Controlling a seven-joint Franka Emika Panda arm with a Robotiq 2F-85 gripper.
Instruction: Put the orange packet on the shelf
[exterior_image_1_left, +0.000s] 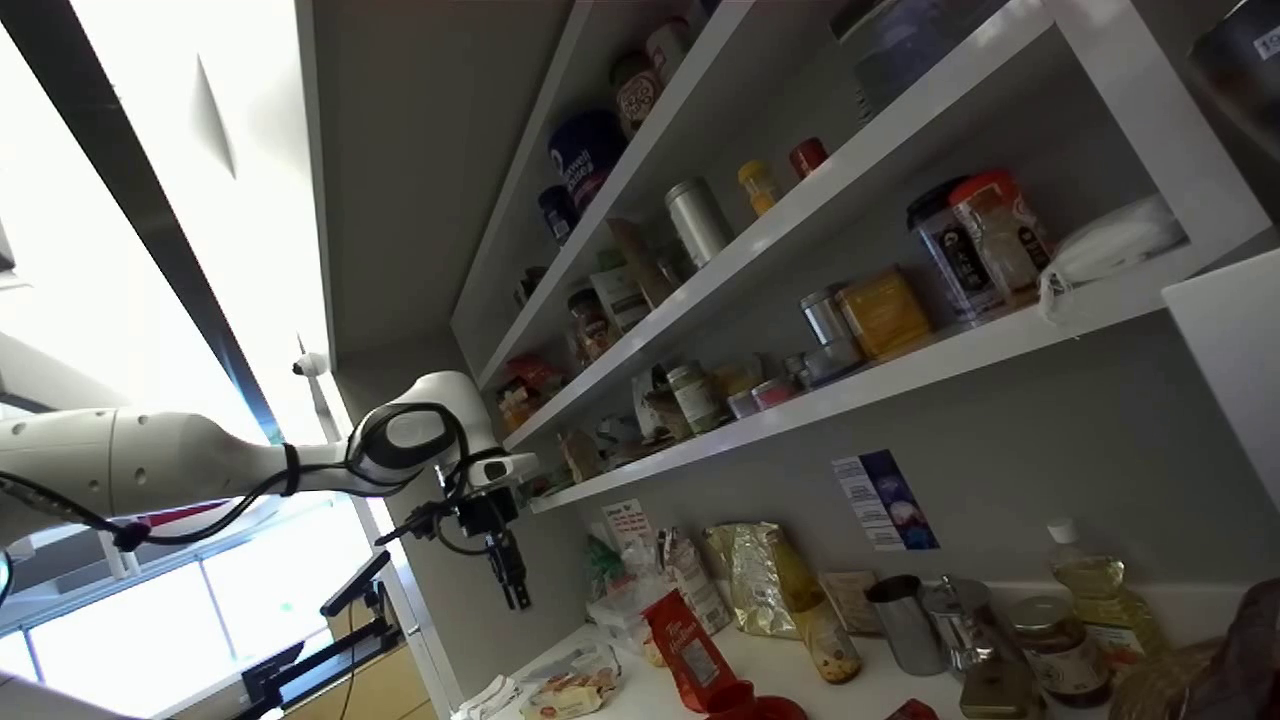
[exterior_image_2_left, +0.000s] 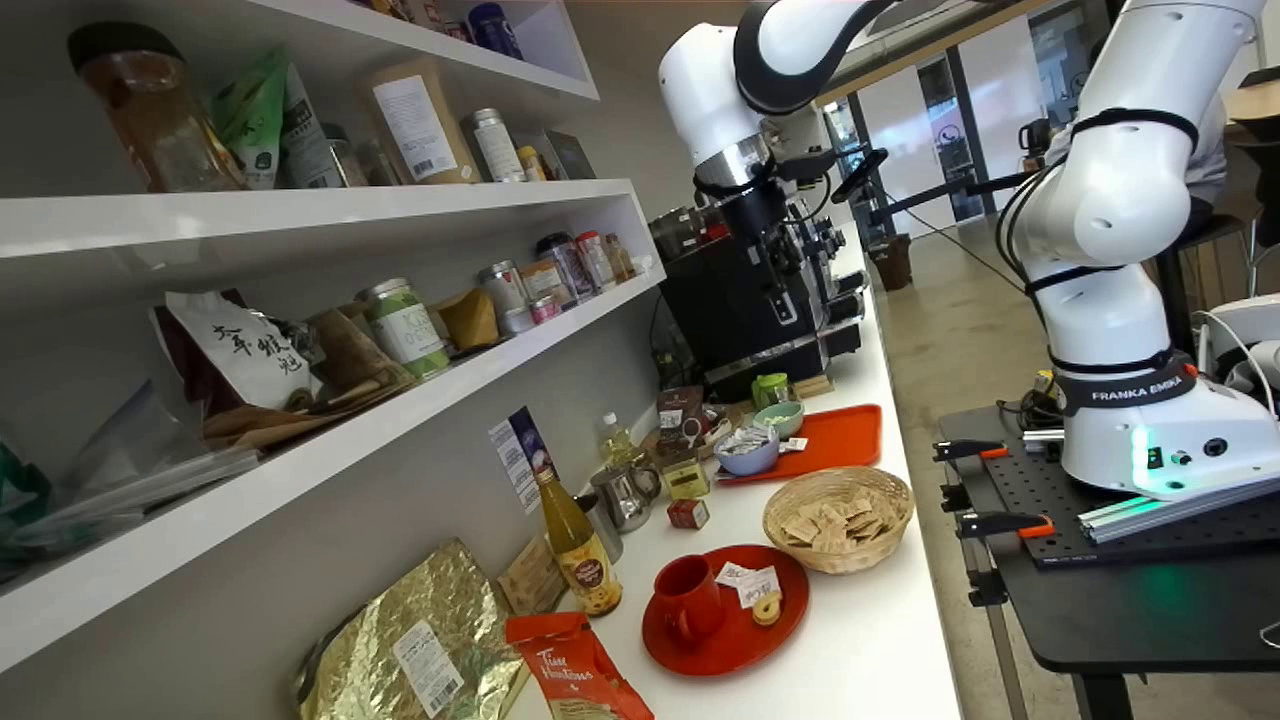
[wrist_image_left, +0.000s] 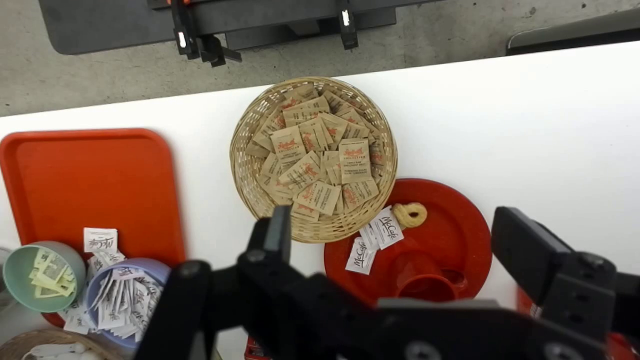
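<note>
Clearly released, the gripper (wrist_image_left: 392, 227) hangs over the white counter (wrist_image_left: 500, 125), its jaws spread wide. Below it, between the fingers (wrist_image_left: 525, 250) in the wrist view, sits a wicker basket (wrist_image_left: 245, 165) full of tan sachets (wrist_image_left: 355, 160), and just beside the basket a red plate (wrist_image_left: 460, 215) holds a red mug (wrist_image_left: 417, 272), a ring-shaped biscuit (wrist_image_left: 401, 215) and McCafé sachets (wrist_image_left: 387, 227). On one side of the gripper lies a red-orange tray (wrist_image_left: 90, 175); a green bowl (wrist_image_left: 20, 277) and a lilac bowl (wrist_image_left: 150, 266) overlap its edge in that view. Off to the opposite side, past the plate, the red-orange Tim Hortons packet (exterior_image_2_left: 580, 670) stands on the counter, below the gripper and well apart from it; one finger hides most of the packet in the wrist view, while it shows in both exterior views. Farther from the gripper, near the packet, are a gold foil bag (exterior_image_2_left: 430, 630) and an amber bottle (exterior_image_2_left: 575, 545). Along the wall (exterior_image_2_left: 300, 570), to the side of the gripper, runs the shelf (exterior_image_2_left: 330, 455), the lowest white board, bearing jars (exterior_image_2_left: 408, 328), tins (exterior_image_2_left: 505, 290) and bags (exterior_image_2_left: 240, 350).
</note>
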